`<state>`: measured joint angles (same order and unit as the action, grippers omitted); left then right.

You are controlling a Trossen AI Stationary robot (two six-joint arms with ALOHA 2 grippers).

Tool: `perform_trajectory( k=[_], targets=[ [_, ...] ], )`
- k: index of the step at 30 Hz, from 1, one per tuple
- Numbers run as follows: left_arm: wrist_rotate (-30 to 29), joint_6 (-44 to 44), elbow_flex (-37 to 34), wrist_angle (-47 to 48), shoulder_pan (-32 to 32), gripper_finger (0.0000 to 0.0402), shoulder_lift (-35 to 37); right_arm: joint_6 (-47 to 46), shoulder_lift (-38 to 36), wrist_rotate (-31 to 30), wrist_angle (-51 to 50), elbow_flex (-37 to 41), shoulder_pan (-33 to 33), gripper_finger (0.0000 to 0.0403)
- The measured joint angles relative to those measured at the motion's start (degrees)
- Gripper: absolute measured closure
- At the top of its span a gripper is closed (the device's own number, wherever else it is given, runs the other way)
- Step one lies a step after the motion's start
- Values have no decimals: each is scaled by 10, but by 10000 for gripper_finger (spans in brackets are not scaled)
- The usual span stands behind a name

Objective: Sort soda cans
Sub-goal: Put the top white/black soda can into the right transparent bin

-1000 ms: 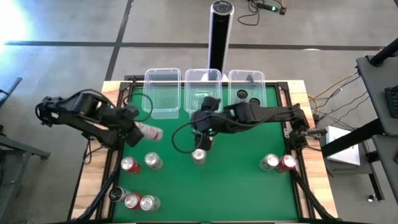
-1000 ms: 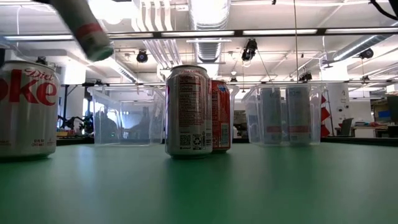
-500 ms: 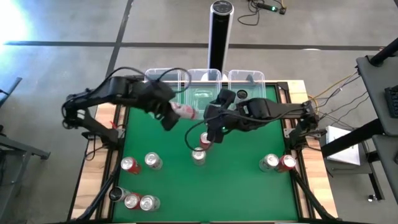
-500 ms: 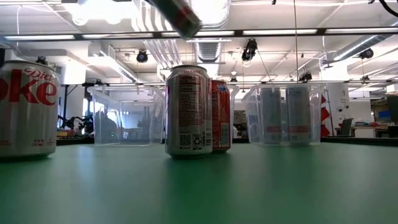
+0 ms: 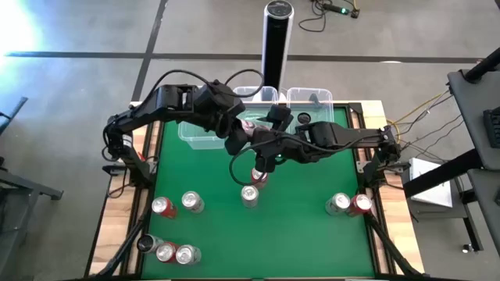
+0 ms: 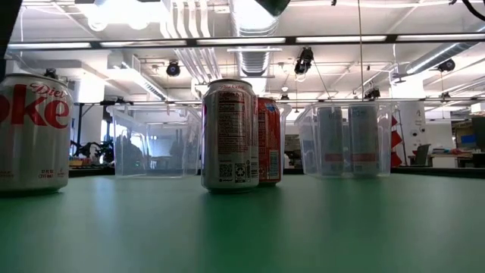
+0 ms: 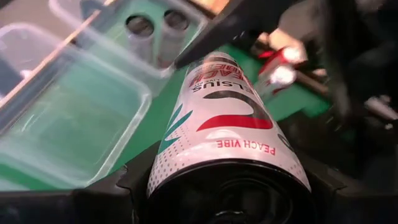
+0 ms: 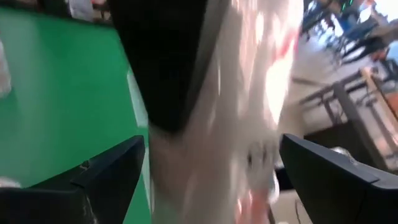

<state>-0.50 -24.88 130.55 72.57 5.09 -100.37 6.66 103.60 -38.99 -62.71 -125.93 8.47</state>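
since a second ago my left tool (image 5: pixel 234 134) is carrying its gripped white can (image 7: pixel 227 134) toward the tubs (image 5: pixel 201 134); next, handing it to my right tool.

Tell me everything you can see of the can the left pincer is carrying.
The white can is a slim metal cylinder printed with red and teal swooshes and the words "PEACH VIBE". It lies tilted, clamped lid-end in the left pincer, held in the air near the middle clear tub, close to the right pincer. Nothing else visibly touches it.
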Motion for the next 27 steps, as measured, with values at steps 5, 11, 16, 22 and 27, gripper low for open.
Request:
perform_trajectory(
  k=[5, 11, 16, 22, 27],
  targets=[
    [15, -11, 45, -1, 0, 170, -22, 58, -4, 1, 87, 0, 0, 38],
    [16, -35, 33, -12, 1, 163, -18, 89, -4, -1, 126, 0, -3, 40],
    [-1, -40, 34, -10, 2, 162, -17, 76, -4, 0, 127, 0, -3, 63],
    [-6, -39, 35, -9, 2, 160, -18, 71, -4, 5, 124, 0, -3, 94],
    [-6, -40, 34, -7, 3, 160, -18, 75, -8, 15, 117, 0, -2, 82]
  ],
)
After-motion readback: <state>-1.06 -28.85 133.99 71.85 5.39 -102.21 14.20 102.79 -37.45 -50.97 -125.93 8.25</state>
